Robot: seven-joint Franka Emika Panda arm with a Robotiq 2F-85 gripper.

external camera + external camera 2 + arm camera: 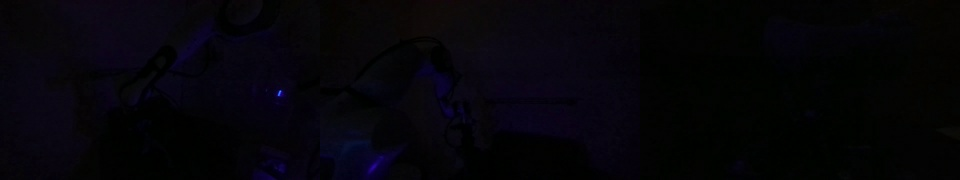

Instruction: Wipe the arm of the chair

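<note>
The scene is almost fully dark. In an exterior view a faint blue-lit outline of the robot arm (150, 75) shows near the middle. In an exterior view a dim arched shape and the arm's wrist (455, 110) catch a little blue light. I cannot make out the chair, its arm or any cloth. The wrist view is black, and the gripper's fingers cannot be made out in it.
A small blue light (280, 94) glows at the right. A faint round shape (245, 12) sits at the top edge. Nothing else can be told apart in the dark.
</note>
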